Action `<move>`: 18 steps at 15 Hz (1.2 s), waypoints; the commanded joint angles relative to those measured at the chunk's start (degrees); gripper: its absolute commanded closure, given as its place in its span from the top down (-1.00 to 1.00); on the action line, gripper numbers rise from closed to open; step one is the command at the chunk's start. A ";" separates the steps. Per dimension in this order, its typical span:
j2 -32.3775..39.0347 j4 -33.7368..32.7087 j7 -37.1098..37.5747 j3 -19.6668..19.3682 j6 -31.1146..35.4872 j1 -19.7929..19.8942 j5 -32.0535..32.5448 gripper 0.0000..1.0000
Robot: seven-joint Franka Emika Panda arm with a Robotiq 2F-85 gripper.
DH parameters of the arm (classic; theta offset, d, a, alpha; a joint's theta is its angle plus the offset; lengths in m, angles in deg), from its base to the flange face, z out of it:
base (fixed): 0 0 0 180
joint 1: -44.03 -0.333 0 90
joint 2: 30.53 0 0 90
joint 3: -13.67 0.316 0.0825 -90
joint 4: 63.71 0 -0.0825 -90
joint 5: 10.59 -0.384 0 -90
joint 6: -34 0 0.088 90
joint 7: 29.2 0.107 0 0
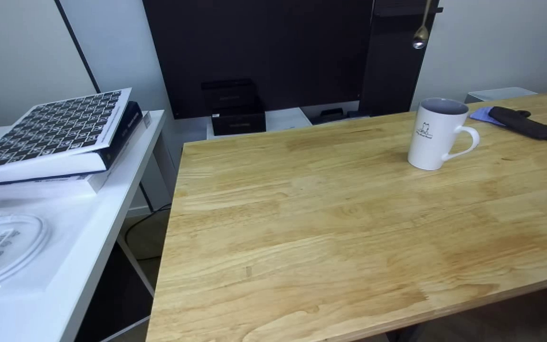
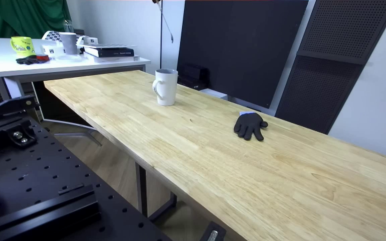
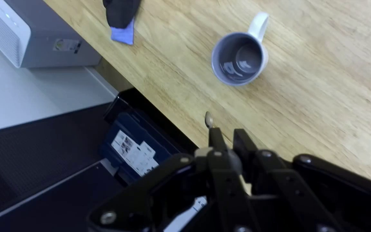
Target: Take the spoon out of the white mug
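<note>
Spoon (image 1: pixel 421 34) in gripper (image 3: pixel 227 132), bowl down; clear of white mug (image 1: pixel 437 137)

We see a white mug (image 1: pixel 429 145), grey inside, with a dark print (image 1: pixel 424 129); a brassy spoon (image 1: pixel 420 36); a black pincer (image 3: pixel 227 132); a honey-toned, wood-grained bench (image 1: pixel 311 237); a black glove (image 2: pixel 250 125) with a lilac-blue cuff (image 3: pixel 123 33); and, at left, a book (image 1: pixel 60 122) patterned black and white.
</note>
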 commanded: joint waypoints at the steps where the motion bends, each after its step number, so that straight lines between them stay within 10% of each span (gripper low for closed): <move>1: -0.25 3.98 -1.23 1.49 10.70 1.25 -0.70 -0.93; 10: 7.86 7.01 -12.96 3.24 28.74 3.27 -10.63 -0.93; 18: 15.74 2.43 -34.11 9.69 25.06 10.92 -29.22 -0.93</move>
